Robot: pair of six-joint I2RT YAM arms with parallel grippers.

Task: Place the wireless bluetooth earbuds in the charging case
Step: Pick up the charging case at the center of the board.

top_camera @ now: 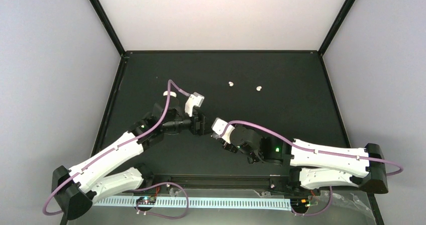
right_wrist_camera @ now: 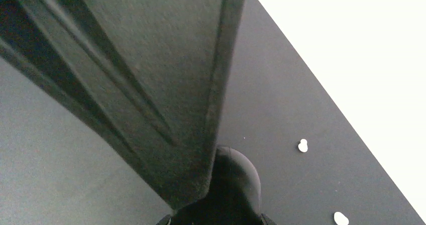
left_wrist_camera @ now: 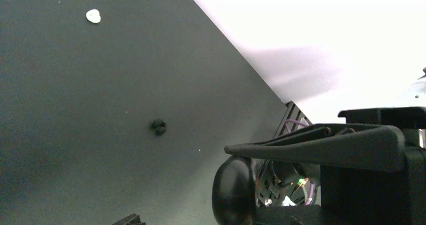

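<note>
The wireless bluetooth earbuds (top_camera: 230, 83) lie apart, axes too small to read; left gripper (top_camera: 201, 127) and right gripper (top_camera: 217, 134) unreadable.

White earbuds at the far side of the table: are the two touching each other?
Apart. The top external view shows one tiny white rounded earbud and the other white earbud with bare black tabletop between them.

Both arms fold inward. The left gripper (top_camera: 200, 126) and right gripper (top_camera: 217, 133) nearly meet, their jaws' spread unclear.
</note>
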